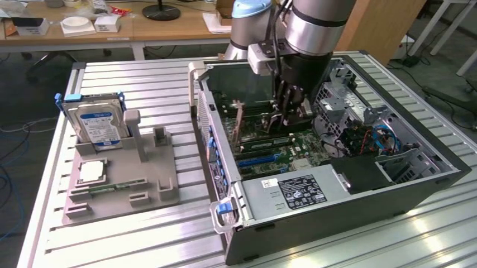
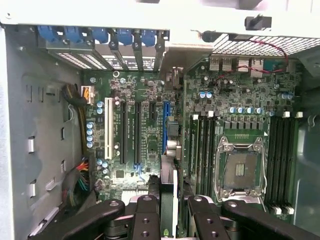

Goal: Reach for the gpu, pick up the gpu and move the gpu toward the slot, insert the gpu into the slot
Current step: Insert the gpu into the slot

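Observation:
My gripper point(image 1: 287, 116) is down inside the open computer case, over the green motherboard point(image 1: 294, 146). It is shut on the gpu point(image 1: 253, 114), a thin dark card held upright, with its bracket end point(image 1: 237, 121) toward the case's rear wall. In the wrist view the gpu point(image 2: 170, 185) runs edge-on between my two black fingers point(image 2: 146, 216), and my gripper point(image 2: 172, 212) grips it from both sides. The card lines up with the blue connector point(image 2: 165, 122), right beside the long black slot point(image 2: 136, 131). Whether its edge is seated I cannot tell.
The case walls point(image 1: 216, 151) close in around the arm. A power supply point(image 1: 298, 191) lies at the front, and cables point(image 1: 376, 139) and a drive cage at the exterior view's right. The processor socket point(image 2: 240, 170) and memory slots point(image 2: 202, 145) lie to one side of the card. A hard drive point(image 1: 93, 120) stands on a grey fixture point(image 1: 123, 178).

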{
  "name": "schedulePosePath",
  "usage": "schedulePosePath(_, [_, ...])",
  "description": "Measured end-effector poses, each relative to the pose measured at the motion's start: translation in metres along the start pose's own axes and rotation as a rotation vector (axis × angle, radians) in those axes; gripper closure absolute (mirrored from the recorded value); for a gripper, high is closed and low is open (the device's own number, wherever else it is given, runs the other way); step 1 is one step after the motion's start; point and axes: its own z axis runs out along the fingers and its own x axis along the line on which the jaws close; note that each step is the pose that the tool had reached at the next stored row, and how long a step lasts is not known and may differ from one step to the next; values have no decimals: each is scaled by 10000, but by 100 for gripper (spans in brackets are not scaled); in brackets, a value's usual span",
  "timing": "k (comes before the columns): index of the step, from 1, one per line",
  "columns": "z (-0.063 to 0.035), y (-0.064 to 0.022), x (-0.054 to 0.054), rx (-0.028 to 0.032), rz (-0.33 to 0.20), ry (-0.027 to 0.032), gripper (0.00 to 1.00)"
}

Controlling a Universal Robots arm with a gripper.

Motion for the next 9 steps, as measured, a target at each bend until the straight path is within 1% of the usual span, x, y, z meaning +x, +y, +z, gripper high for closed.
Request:
schedulePosePath(4, [53, 3, 3, 21, 417, 11, 73])
schedulePosePath(9, [103, 9, 6, 23, 435, 12, 73])
